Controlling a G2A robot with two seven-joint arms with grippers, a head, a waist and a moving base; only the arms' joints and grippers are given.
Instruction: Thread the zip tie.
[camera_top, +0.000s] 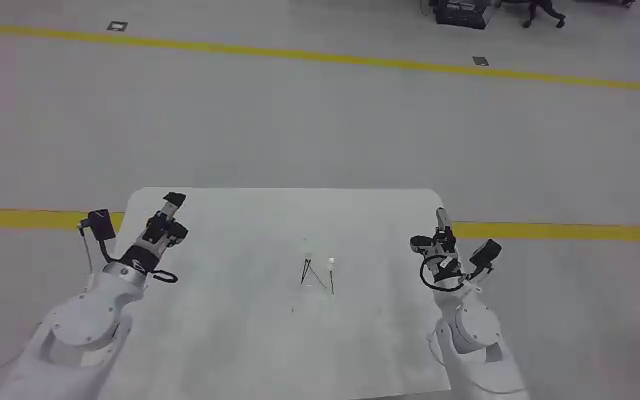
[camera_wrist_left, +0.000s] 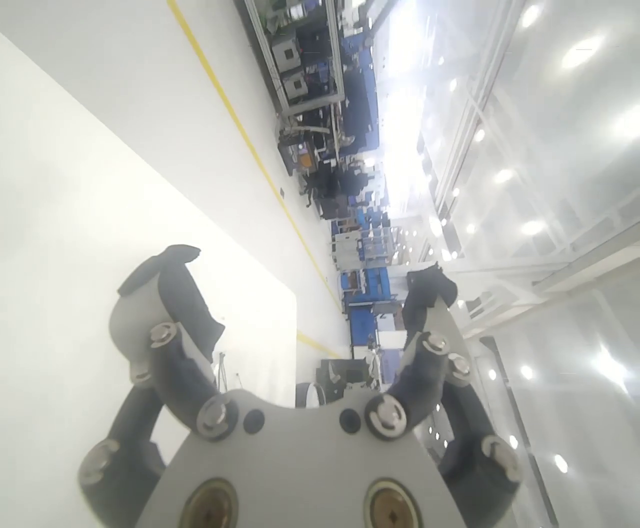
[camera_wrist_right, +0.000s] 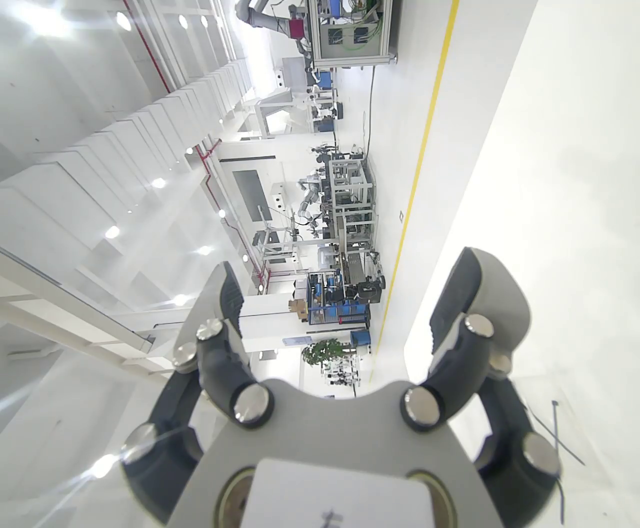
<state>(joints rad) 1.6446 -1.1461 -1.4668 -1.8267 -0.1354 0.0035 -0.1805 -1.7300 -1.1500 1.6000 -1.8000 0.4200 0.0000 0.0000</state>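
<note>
Thin dark zip ties (camera_top: 312, 272) lie crossed near the middle of the white table (camera_top: 250, 330), with a small white piece (camera_top: 331, 263) beside them. One crossed pair of zip ties (camera_wrist_right: 562, 434) shows past my right gripper's body. My left gripper (camera_top: 174, 205) is over the table's left edge, far from the ties, open and holding nothing (camera_wrist_left: 305, 270). My right gripper (camera_top: 441, 220) is at the table's right edge, also open and with nothing between its fingers (camera_wrist_right: 350, 280).
The table is a white sheet with rounded far corners. Yellow floor lines (camera_top: 560, 231) run behind it. Workstations and racks (camera_wrist_right: 345, 235) stand far off in the room.
</note>
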